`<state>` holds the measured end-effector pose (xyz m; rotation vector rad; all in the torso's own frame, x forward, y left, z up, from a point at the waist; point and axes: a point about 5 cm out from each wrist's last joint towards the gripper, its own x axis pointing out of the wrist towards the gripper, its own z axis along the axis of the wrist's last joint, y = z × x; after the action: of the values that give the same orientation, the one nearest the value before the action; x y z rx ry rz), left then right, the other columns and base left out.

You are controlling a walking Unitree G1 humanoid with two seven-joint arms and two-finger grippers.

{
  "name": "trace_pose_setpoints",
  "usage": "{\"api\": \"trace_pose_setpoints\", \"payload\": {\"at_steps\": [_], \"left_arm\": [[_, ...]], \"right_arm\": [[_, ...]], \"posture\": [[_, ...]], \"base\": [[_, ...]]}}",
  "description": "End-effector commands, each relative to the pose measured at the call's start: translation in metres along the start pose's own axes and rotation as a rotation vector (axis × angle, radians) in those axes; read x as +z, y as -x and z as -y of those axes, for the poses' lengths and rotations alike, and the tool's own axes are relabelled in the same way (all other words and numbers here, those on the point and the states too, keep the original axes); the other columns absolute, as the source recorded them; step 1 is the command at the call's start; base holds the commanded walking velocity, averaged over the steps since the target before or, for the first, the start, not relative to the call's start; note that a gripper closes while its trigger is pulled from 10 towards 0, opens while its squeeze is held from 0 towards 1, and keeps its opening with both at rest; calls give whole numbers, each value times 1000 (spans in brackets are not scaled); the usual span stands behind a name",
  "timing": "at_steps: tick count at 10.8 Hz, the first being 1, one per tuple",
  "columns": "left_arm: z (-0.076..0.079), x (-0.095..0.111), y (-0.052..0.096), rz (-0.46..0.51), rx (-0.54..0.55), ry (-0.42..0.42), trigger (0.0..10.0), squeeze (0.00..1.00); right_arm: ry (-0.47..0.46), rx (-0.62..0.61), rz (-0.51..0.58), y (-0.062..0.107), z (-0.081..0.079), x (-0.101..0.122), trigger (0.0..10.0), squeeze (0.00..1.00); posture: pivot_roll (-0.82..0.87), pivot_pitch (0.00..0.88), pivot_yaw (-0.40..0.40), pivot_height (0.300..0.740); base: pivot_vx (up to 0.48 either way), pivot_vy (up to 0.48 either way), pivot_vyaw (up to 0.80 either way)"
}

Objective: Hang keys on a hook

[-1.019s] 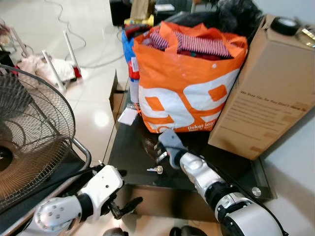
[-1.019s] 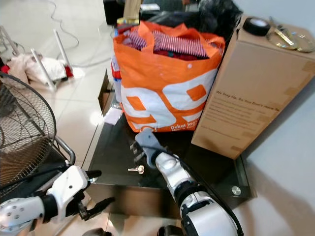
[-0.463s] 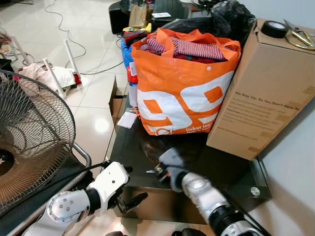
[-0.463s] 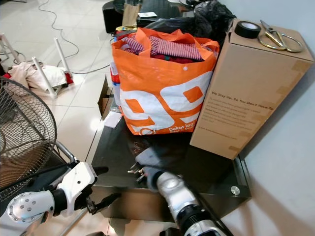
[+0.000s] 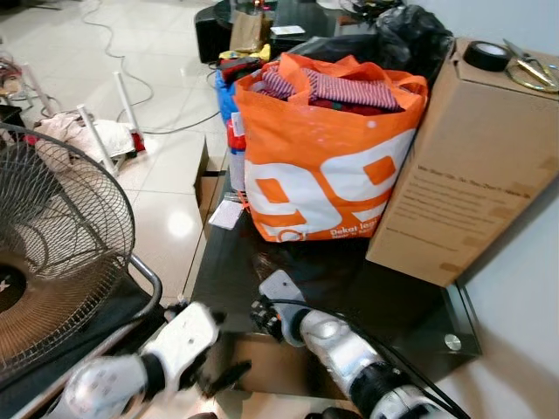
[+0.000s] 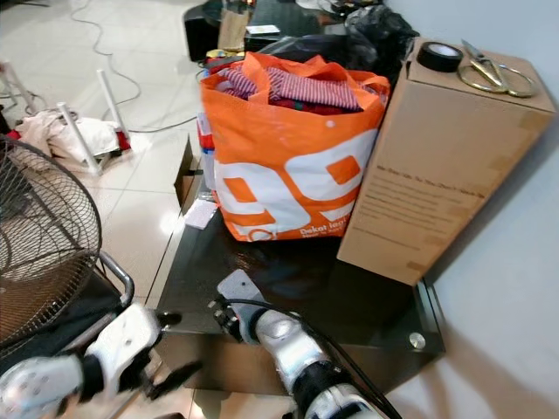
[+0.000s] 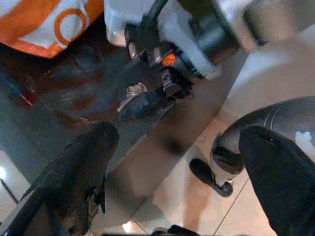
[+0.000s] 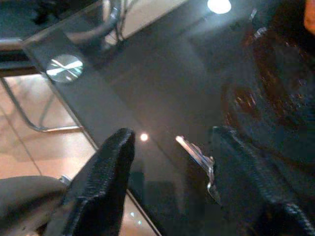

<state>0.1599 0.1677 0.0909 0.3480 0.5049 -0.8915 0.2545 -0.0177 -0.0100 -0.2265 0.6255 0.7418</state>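
A small silver key (image 8: 199, 156) lies flat on the black glass table (image 5: 410, 301) near its front edge. My right gripper (image 8: 172, 135) hovers low over it, open, with one black finger on each side of the key. From the head views this gripper (image 5: 262, 316) sits at the table's front left part. The left wrist view looks down at the key (image 7: 130, 92) and the right gripper's fingers (image 7: 147, 101) across the glass top. My left gripper (image 7: 179, 132) is open just off the table's front, higher than its top, and its arm (image 5: 175, 362) is blurred.
An orange shopping bag (image 5: 327, 166) stuffed with clothes stands at the table's back. A tall cardboard box (image 5: 463, 175) with a tape roll (image 5: 483, 55) and scissors (image 5: 528, 74) on top stands to its right. A large fan (image 5: 52, 253) is at my left. Cables cross the tiled floor.
My right gripper has slid left along the table's front edge and closer to me. The left arm has blurred with motion in front of the table.
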Motion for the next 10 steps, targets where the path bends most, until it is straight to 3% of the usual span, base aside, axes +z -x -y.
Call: {"api": "trace_pose_setpoints", "payload": {"at_steps": [1,2,3,4,6,10], "left_arm": [[-2,3,5,1,9,-8,10000,0],[-2,3,11,3,26,-5,10000,0],[-2,6,15,20,47,5,10000,0],[-4,9,19,37,90,11,10000,0],[-3,10,41,21,149,41,10000,0],[9,10,77,-52,183,72,10000,0]], "right_arm": [[-32,-12,15,-4,-5,7,10000,1000],[-34,-85,36,-5,2,12,10000,1000],[-80,-109,54,-5,6,15,10000,0],[-116,-113,68,-5,8,16,10000,0],[-202,-86,124,-8,1,22,10000,0],[-190,-22,121,-15,-28,26,10000,0]], "posture": [[90,38,-30,740],[102,62,-30,740],[111,77,-28,740],[123,88,-26,740],[178,138,-29,740],[259,182,-49,740]], "base": [[0,0,0],[0,0,0],[0,0,0],[0,0,0],[0,0,0],[0,0,0]]}}
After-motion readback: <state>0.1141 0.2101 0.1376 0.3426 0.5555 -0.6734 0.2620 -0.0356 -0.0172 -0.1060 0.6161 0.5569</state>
